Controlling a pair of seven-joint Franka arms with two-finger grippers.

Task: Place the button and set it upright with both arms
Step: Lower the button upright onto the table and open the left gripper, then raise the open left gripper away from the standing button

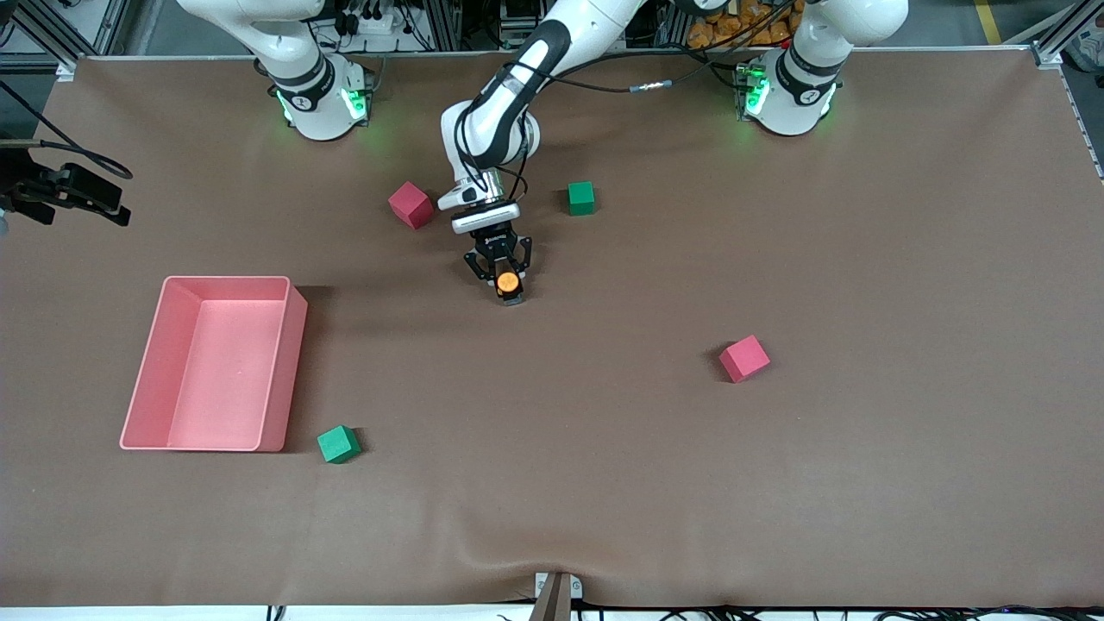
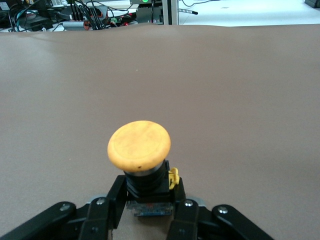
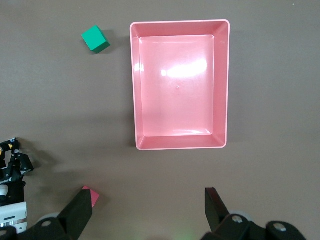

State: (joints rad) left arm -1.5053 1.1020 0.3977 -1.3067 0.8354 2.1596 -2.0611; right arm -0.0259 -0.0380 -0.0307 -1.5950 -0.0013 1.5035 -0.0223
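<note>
The button (image 1: 507, 282) has a round orange cap on a black body. My left gripper (image 1: 509, 289) is shut on that body, low over the middle of the brown table. In the left wrist view the button's cap (image 2: 139, 145) sticks out past the black fingers (image 2: 111, 199), which clamp the body from both sides. I cannot tell whether the button touches the table. My right gripper (image 3: 148, 212) is open and holds nothing, high over the table beside the pink bin (image 3: 227, 85). It is at the left edge of the front view.
A pink bin (image 1: 289, 362) stands toward the right arm's end. A red cube (image 1: 410, 204) and a green cube (image 1: 581, 197) lie on either side of the left wrist. Another red cube (image 1: 743, 358) and another green cube (image 1: 338, 444) lie nearer the front camera.
</note>
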